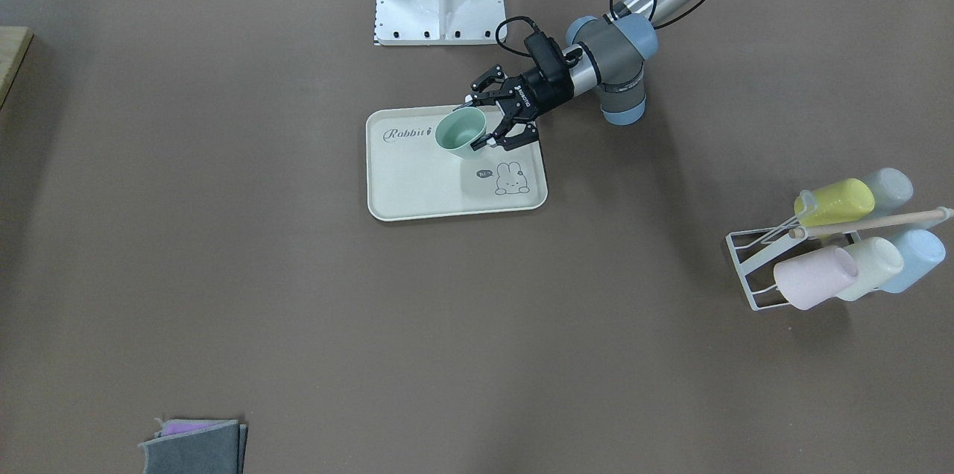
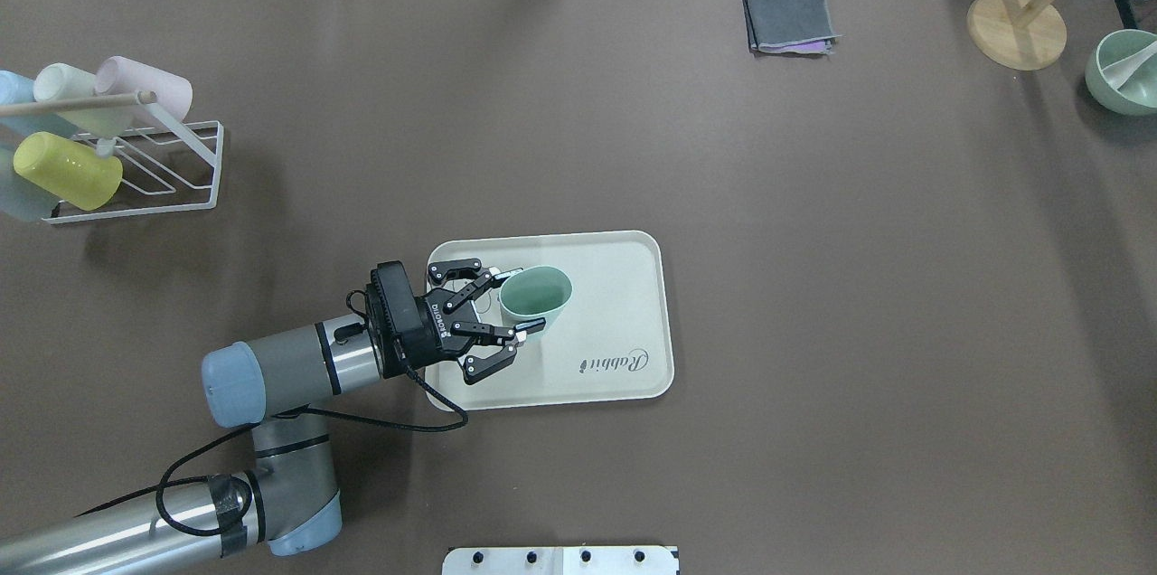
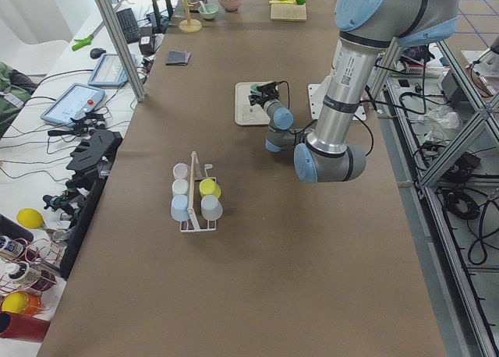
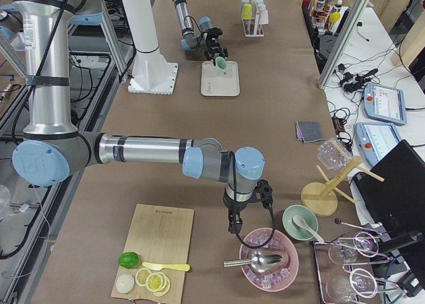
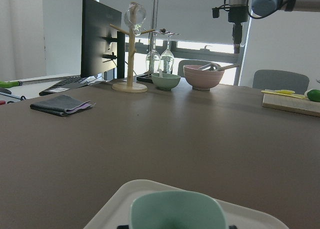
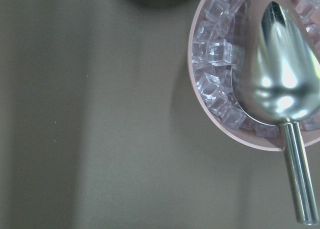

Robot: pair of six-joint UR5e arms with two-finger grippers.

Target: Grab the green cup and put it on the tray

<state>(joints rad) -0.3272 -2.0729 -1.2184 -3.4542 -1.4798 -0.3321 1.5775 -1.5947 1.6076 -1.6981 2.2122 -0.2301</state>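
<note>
The green cup (image 2: 535,293) is between the fingers of my left gripper (image 2: 520,302), over the near-left part of the cream "Rabbit" tray (image 2: 615,286). The gripper is shut on it, one finger on each side, and the rim looks round in the top view. In the front-facing view the cup (image 1: 456,133) tilts in the gripper (image 1: 478,121) above the tray (image 1: 417,191). I cannot tell whether it touches the tray. My right gripper (image 4: 234,226) is far off beside a pink bowl of ice (image 6: 220,109); it is open.
A white wire rack (image 2: 136,168) with several pastel cups stands at the far left. A folded grey cloth (image 2: 786,19), a wooden stand (image 2: 1017,28) and a green bowl (image 2: 1121,73) lie at the far right. A metal scoop (image 6: 280,69) rests in the ice bowl.
</note>
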